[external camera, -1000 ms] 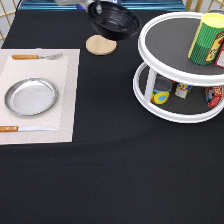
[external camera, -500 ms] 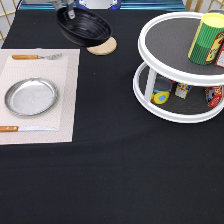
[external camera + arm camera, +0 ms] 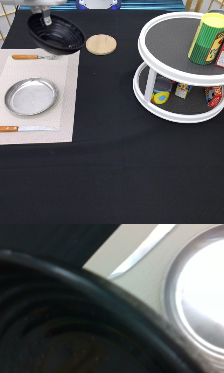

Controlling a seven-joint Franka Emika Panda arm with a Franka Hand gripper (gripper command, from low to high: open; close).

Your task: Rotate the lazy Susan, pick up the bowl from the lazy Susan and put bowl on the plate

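**Carrying the bowl off the lazy Susan**

Lazy Susan (image 3: 177, 75) sits at the exterior view's right. Bowl (image 3: 56, 34) hangs tilted over the placemat's (image 3: 65, 100) top edge, not yet above the plate (image 3: 31, 96); gripper (image 3: 46, 19) jaws clamp its rim.

A staged dining setup on my robot bench, not a real home kitchen.

From my remote seat I see a tabletop (image 3: 115, 175) draped in black cloth, with a beige woven placemat (image 3: 62, 107) laid like a place setting: a shallow shiny silver metal plate (image 3: 30, 96) at its centre, a wooden-handled fork (image 3: 30, 57) and a wooden-handled knife (image 3: 22, 129) on either side. A white two-tier round lazy Susan (image 3: 181, 70) with dark grey surfaces stocks a yellow-and-green striped can (image 3: 206, 39) and small colourful packets (image 3: 163, 93), pantry-style.
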